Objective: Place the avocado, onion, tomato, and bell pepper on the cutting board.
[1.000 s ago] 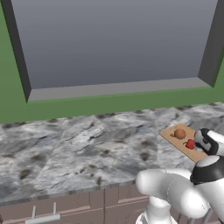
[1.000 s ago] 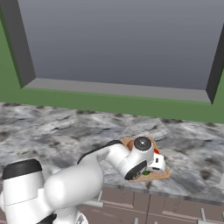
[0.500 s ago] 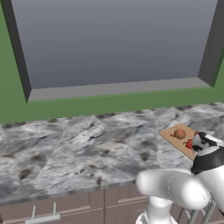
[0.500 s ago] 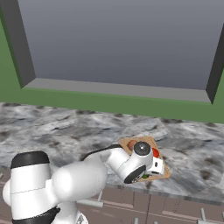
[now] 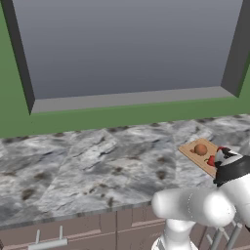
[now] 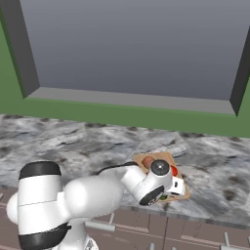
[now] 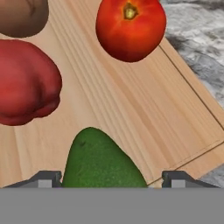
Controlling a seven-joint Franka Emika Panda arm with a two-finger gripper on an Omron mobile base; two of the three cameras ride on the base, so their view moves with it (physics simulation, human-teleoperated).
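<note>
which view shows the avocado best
The hand view: the avocado lies large and close on the cutting board, between the tips of the claw. In the left base view the wrist stands in front of it. In the right base view the arm covers that part of the board.

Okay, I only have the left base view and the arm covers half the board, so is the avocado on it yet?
Observer: Yes. In the hand view the avocado lies on the cutting board, between the open fingers of the hand.
Operator: And the tomato?
Observer: The tomato sits on the board, near its edge.
Operator: Bell pepper too?
Observer: The bell pepper is on the board beside the onion.
</note>
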